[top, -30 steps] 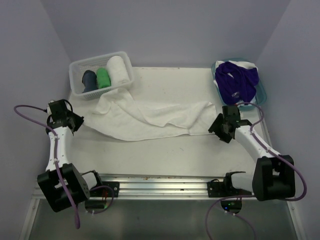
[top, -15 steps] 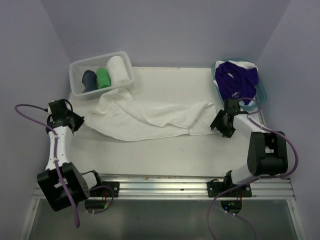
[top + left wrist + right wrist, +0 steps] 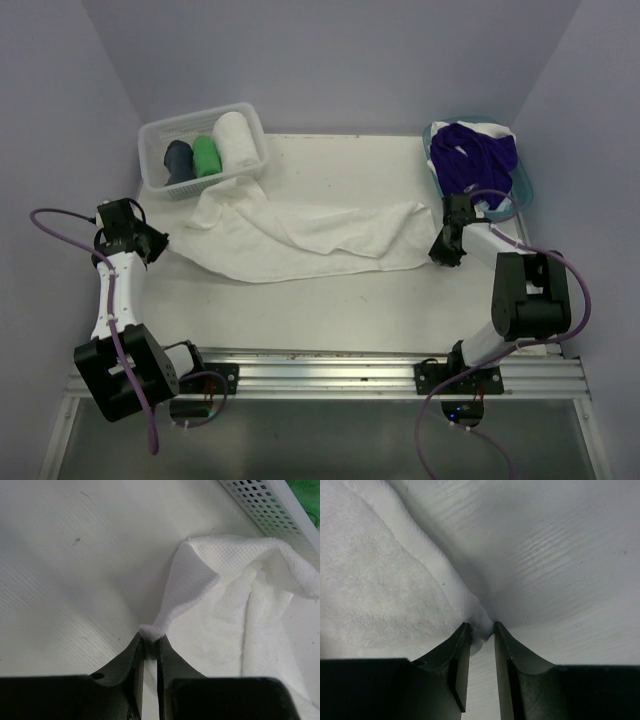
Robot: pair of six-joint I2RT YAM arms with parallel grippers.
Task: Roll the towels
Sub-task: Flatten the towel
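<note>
A white towel (image 3: 300, 235) lies crumpled and stretched across the middle of the table. My left gripper (image 3: 158, 243) is shut on the towel's left corner (image 3: 151, 631), which is pulled taut toward it. My right gripper (image 3: 436, 252) is shut on the towel's right corner (image 3: 481, 622); the cloth bunches between its fingertips. The towel body fills the left of the right wrist view (image 3: 375, 580) and the right of the left wrist view (image 3: 235, 615).
A white perforated basket (image 3: 152, 135) at the back left holds a dark blue, a green and a white rolled towel. A teal bin (image 3: 525, 180) at the back right holds purple and white cloth. Purple walls close in on both sides.
My right gripper has come down and closed on the towel's right corner. The towel lies much as before. The left gripper has barely moved.
</note>
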